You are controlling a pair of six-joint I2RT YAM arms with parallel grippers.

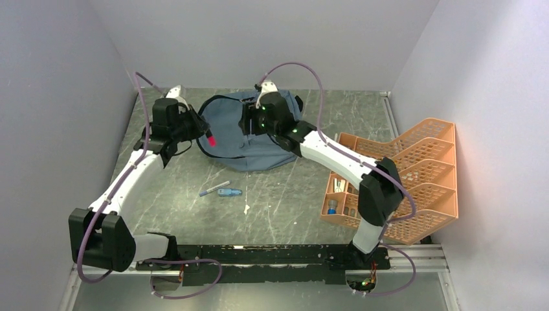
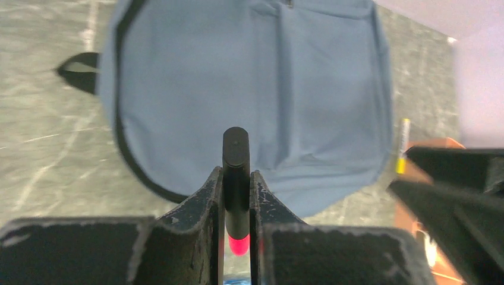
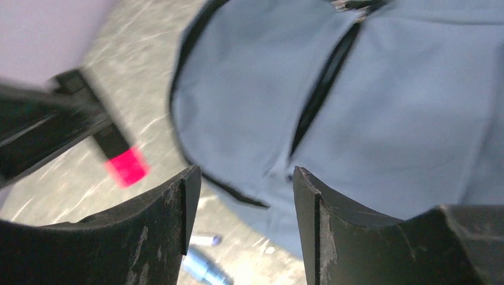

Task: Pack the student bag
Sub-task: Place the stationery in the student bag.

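Left pincer point(image 2: 236, 181), upper left in the overhead view, grips a black marker with a pink end point(image 2: 236, 148). At upper centre lies the soft slate blue-grey fabric backpack point(image 1: 259, 154); over it the right pincer point(image 3: 246, 178) gapes wide, empty. An orange plastic mesh tray point(image 1: 414, 162) sits at right.

Left gripper point(image 1: 205, 132) grips a pink-tipped marker point(image 1: 211, 139) at the student bag point(image 1: 259, 152) edge; right gripper point(image 1: 248, 120) hovers above the bag.

The backpack point(image 1: 256, 133) lies far back on the tabletop point(image 1: 291, 194), the marker point(image 1: 210, 138) in my left jaws beside its left edge, a pen and a small blue object before it, the tray point(image 1: 440, 194) at my right.
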